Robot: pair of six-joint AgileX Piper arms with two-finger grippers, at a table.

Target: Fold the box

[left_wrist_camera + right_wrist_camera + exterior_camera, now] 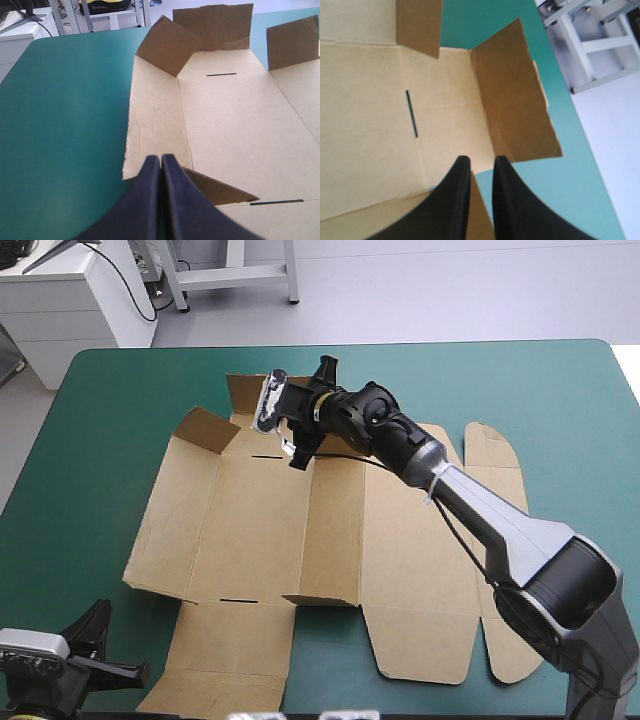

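The brown box (pixel 400 540) lies as a cut sheet across the middle of the teal-green table, mostly flat. Small flaps (pixel 205 428) stand raised at its far left corner. My right gripper (pixel 298 455) reaches over the sheet to the far edge. In the right wrist view it (pixel 481 162) is all but shut with nothing between its fingers; a taller flap (pixel 515 100) stands just ahead. My left gripper (pixel 100 620) waits at the table's near left corner. Its fingers (pixel 161 160) are shut in a point before the box's side wall (pixel 155 120).
Bare teal-green cover (pixel 100 460) stretches left of the box and along the far edge (pixel 450 360). Two thin slots (pixel 221 75) mark the box's floor panel. Rounded lid tabs (pixel 490 445) lie flat at the right.
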